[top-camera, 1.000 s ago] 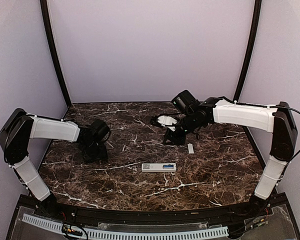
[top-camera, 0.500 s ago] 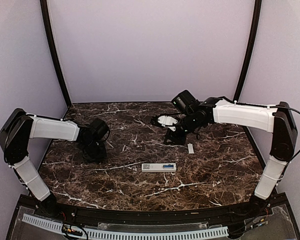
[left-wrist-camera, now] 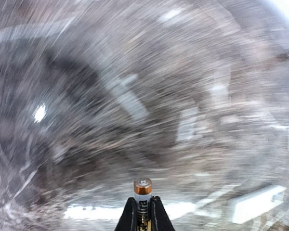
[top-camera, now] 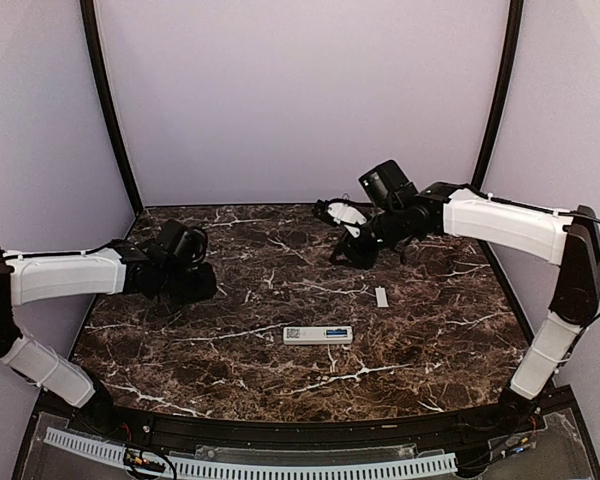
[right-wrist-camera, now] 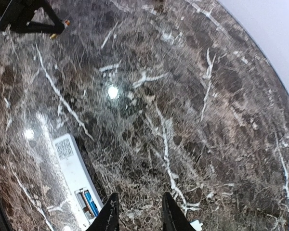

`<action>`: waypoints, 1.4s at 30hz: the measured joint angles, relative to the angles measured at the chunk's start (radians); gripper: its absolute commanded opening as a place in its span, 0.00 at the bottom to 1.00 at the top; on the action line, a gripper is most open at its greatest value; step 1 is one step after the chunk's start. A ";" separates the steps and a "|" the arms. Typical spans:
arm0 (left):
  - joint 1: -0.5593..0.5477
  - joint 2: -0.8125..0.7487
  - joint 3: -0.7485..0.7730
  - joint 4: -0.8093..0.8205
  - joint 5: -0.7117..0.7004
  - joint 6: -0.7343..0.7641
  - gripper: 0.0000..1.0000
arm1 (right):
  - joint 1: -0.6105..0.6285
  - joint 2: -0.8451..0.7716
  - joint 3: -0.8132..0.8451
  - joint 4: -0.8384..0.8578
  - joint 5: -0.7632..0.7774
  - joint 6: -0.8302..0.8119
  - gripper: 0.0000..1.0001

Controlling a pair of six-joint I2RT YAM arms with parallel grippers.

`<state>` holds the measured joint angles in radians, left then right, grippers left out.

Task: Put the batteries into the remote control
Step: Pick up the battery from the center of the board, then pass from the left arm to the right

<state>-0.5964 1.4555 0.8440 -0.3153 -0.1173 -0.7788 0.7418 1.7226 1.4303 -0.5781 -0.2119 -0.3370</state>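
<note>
battery (left-wrist-camera: 142,192) looks small, hard, light and slippery, so left jaws pinch its sides tight. right jaws stand apart, empty, beyond the remote control (right-wrist-camera: 74,173).

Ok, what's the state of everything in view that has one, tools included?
left tool: shut on a battery, copper end sticking out.
right tool: open, nothing between the fingers.
remote control: lying flat, recess uncovered, blue battery inside.
cover: off, lying apart from the remote control.
</note>
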 measured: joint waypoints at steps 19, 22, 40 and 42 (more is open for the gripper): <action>-0.274 -0.214 0.022 0.855 0.359 0.710 0.00 | 0.005 -0.308 -0.002 0.631 -0.451 0.369 0.34; -0.296 -0.200 0.023 0.892 0.403 0.774 0.00 | 0.040 -0.293 -0.002 0.634 -0.481 0.369 0.34; -0.317 -0.190 0.023 0.953 0.430 0.850 0.00 | 0.116 -0.213 -0.002 0.512 -0.494 0.253 0.20; -0.317 -0.190 0.023 0.956 0.428 0.850 0.00 | 0.119 -0.204 -0.001 0.505 -0.496 0.247 0.22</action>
<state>-0.9138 1.2659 0.8669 0.6407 0.3111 0.0715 0.8604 1.5185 1.4296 -0.0731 -0.7082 -0.0902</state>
